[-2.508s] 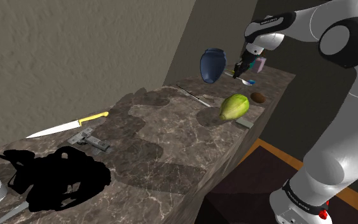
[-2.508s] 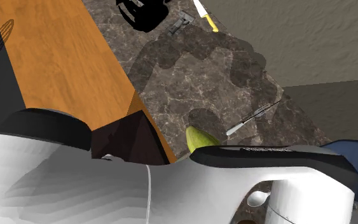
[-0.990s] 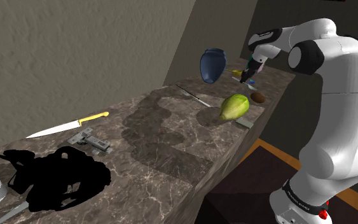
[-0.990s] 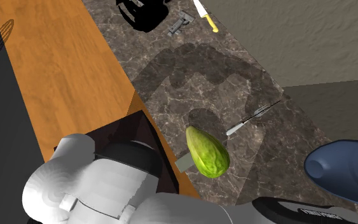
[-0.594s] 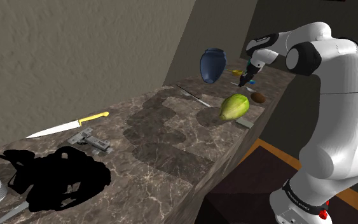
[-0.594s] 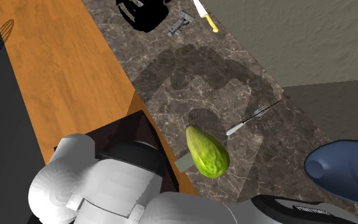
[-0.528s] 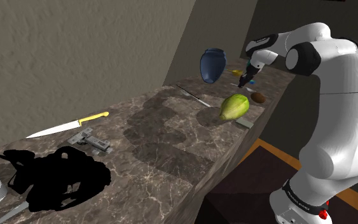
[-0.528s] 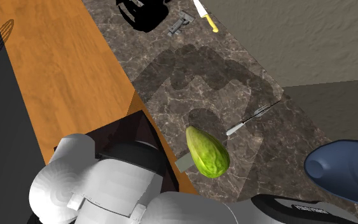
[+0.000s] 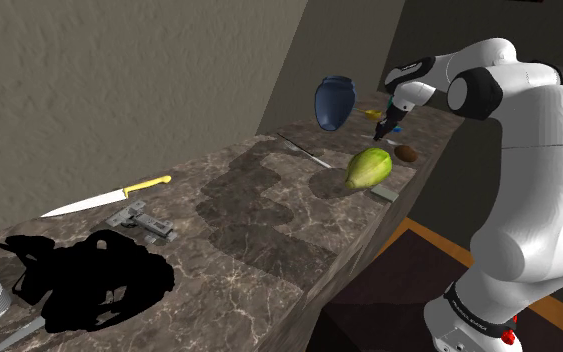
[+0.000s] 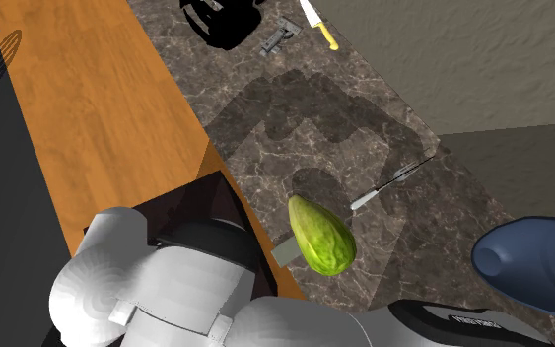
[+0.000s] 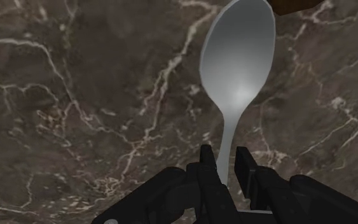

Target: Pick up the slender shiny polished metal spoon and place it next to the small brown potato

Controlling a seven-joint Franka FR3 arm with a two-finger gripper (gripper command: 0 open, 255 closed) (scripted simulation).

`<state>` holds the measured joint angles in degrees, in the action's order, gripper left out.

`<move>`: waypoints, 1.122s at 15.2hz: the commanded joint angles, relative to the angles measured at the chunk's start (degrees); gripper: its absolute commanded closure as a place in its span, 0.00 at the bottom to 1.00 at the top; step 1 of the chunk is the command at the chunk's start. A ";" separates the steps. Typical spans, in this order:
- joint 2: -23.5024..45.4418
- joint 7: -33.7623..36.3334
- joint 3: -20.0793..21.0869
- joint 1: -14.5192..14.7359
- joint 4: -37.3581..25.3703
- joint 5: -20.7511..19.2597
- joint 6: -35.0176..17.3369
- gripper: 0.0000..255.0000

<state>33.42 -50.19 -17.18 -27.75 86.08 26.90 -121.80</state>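
Spoon (image 11: 238, 63) is pinched by its handle in our pincer (image 11: 224, 157), potato (image 11: 296, 5) at one o'clock beyond its bowl.

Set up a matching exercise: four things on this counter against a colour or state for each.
Things:
1 spoon
2 vase
3 knife
4 potato

Colour or state:
a brown
b yellow handle
c clasped in the pincer
d blue

Pairs: 1-c, 2-d, 3-b, 4-a
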 commanded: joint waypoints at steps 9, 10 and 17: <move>-1.94 0.48 -0.60 -0.16 -0.66 -0.85 2.57 0.00; -2.82 0.72 -0.88 -0.26 -1.13 -1.25 3.91 0.00; -3.48 0.91 -1.08 -0.36 -1.57 -1.57 4.99 0.00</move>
<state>29.95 -49.29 -18.26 -28.11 84.53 25.34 -116.84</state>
